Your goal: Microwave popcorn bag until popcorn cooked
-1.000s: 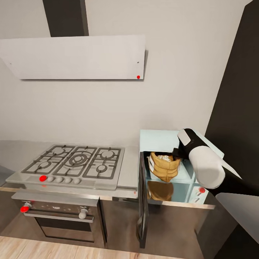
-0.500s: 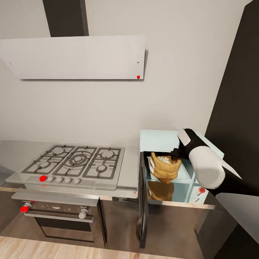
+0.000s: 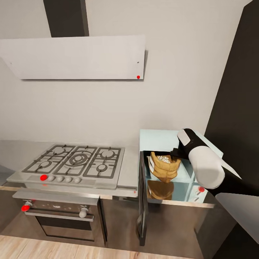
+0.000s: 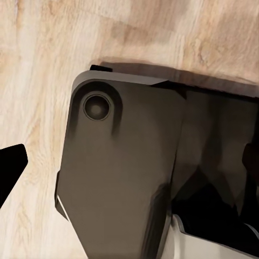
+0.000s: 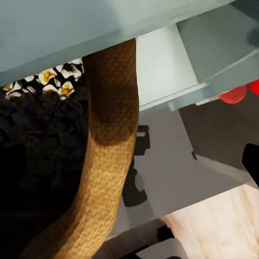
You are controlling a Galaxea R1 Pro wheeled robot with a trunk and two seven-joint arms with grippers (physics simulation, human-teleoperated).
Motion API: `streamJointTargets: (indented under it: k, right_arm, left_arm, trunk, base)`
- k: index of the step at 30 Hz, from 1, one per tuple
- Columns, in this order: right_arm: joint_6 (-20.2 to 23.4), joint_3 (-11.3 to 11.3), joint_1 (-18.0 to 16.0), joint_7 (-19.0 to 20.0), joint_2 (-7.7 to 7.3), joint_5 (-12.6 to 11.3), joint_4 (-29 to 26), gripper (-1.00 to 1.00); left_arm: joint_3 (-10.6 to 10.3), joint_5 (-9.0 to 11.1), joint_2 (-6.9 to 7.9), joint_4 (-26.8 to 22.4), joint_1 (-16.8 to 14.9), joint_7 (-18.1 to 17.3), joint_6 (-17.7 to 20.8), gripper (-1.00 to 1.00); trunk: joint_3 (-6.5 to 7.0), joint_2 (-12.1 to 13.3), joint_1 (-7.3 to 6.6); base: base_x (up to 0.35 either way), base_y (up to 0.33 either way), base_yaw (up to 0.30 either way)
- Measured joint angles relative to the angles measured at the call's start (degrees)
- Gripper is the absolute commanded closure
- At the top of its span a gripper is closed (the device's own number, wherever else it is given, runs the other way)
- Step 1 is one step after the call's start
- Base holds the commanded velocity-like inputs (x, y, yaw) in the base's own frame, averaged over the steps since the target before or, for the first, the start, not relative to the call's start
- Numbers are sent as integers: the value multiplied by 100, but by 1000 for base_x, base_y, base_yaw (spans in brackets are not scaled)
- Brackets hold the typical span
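In the head view, the kitchen shows a steel gas hob [image 3: 73, 165] set in the grey countertop [image 3: 131, 169], with a white hood [image 3: 75, 57] above it and a steel oven [image 3: 59, 217] below. At the right end of the countertop stands the microwave [image 3: 162, 138], and its door [image 3: 142, 201] is swung fully open toward the robot. The popcorn bag [image 3: 164, 168] is at the mouth of the microwave cavity, upright, with whitish popcorn [image 3: 164, 158] visible at its top. The right arm [image 3: 203, 165] reaches to the bag from the right side, and the right gripper [image 3: 175, 154] is at the bag's rim. It is open around the rim, not holding it.

In the left wrist view, there is the wooden floor [image 4: 43, 65] and a dark part of the robot's base [image 4: 124, 172]. Two dark fingertips are at the picture's edges, wide apart, so the left gripper is open.

In the right wrist view, the woven rim of the bag is very near the camera, with popcorn pieces inside it and the pale microwave wall [image 5: 162, 65] behind.

As a judgement, the door is open and the bag is almost placed. Moving the gripper away, closing the door and heating are left.
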Motion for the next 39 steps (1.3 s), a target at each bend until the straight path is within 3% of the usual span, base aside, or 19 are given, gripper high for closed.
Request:
streamJointTargets:
  k: [17, 24, 30, 39]
  right_arm:
    - [0, 5, -4, 31, 18, 0, -6, -100]
    - [1, -10, -12, 312, -13, -7, -9, -100]
    - [2, -2, -12, 939, -61, -5, -9, -100]
    - [2, -2, -20, 1028, -117, -8, -9, -100]
  left_arm:
    - [31, 8, 5, 0, 9, 0, -8, -100]
    - [26, 5, 10, 0, 9, 0, -9, -100]
    - [22, 0, 10, 0, 9, 0, -9, -100]
    - [-2, -16, 10, 0, 9, -2, -9, -100]
  trunk:
    - [0, 0, 0]
    - [0, 0, 0]
    - [0, 0, 0]
    - [0, 0, 0]
  base:
    - [-77, 0, 0]
    - [0, 0, 0]
    - [0, 0, 0]
    - [-3, 0, 0]
